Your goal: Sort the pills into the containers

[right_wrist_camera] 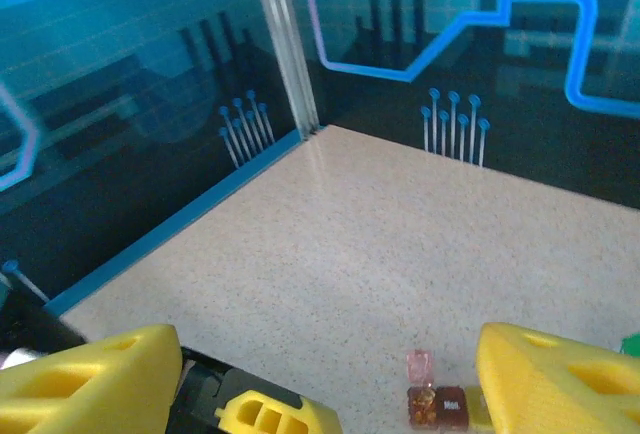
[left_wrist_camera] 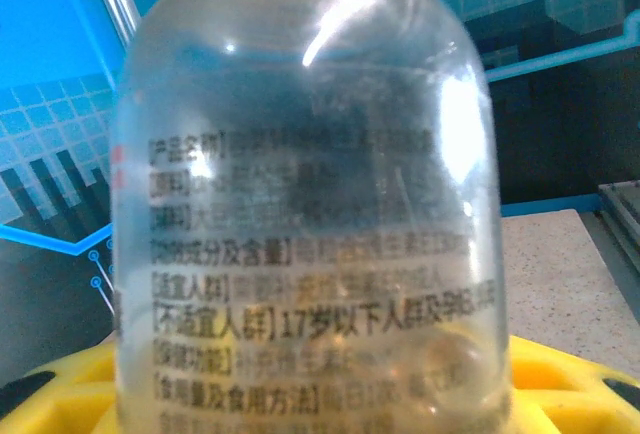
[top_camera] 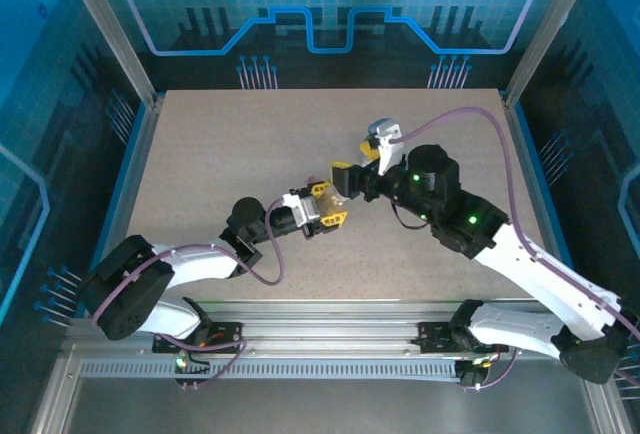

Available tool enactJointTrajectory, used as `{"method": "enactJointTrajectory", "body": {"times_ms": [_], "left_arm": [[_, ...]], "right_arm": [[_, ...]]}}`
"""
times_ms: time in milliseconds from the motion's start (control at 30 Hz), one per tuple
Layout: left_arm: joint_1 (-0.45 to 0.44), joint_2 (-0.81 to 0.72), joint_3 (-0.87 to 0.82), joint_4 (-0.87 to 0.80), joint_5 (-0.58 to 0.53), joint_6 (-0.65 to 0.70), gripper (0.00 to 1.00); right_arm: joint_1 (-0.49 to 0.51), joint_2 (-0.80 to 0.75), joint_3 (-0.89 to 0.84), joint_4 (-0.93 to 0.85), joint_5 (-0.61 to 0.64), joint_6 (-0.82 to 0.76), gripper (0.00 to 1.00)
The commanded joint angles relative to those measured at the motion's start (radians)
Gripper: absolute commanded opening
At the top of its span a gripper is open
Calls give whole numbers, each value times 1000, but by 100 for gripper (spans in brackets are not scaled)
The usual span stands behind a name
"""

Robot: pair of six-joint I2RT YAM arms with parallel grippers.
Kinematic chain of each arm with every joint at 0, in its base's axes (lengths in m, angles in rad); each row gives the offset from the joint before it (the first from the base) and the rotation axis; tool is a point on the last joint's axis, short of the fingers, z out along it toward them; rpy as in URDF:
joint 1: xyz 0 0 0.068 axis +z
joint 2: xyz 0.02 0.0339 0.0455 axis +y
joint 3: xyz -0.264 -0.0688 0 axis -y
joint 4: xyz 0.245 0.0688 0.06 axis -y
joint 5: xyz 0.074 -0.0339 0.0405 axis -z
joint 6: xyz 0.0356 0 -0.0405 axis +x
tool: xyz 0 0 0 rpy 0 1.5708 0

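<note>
My left gripper (top_camera: pixel 322 208) is shut on a clear pill bottle (left_wrist_camera: pixel 300 204) with printed text. An amber pill (left_wrist_camera: pixel 450 354) lies at the bottle's bottom, and the yellow fingers (left_wrist_camera: pixel 60 384) flank it. My right gripper (right_wrist_camera: pixel 325 384) is open, its yellow fingers (right_wrist_camera: pixel 90 374) wide apart with nothing between them; from above it (top_camera: pixel 356 160) hovers just right of the bottle (top_camera: pixel 326 197). On the table by its right finger sit the tiny containers: a red-brown one (right_wrist_camera: pixel 423 406) open with a pink lid up and amber pills inside, a shut dark one (right_wrist_camera: pixel 452 406) and a yellow one (right_wrist_camera: pixel 478 406).
The speckled tabletop (right_wrist_camera: pixel 350 244) stretches toward the far-left corner post (right_wrist_camera: pixel 285 54) and a blue rim (right_wrist_camera: pixel 170 229). The left gripper's yellow finger (right_wrist_camera: pixel 265 416) pokes into the bottom of the right wrist view. Patterned walls enclose the table.
</note>
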Motion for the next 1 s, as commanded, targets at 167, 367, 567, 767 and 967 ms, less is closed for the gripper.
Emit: {"method": "enactJointTrajectory", "body": {"times_ms": [167,367,567,767,967], "left_arm": [[18,1,-9,71,131,-44,0],[25,-11,-9,54,162,-50,0],[30,-18,1,18,179,-41,0],[34,-16,5,18,194,-45,0],[34,-15,10,23,212,-54,0]], "right_arm": [[-147,-52,30,-144,-527,-518,67],[-240,-30,-18,-130,-813,-621,67],[-245,40,7,-184,-926,-687,70],[-247,78,33,-256,-954,-758,68],[-249,98,48,-294,-962,-787,60]]}}
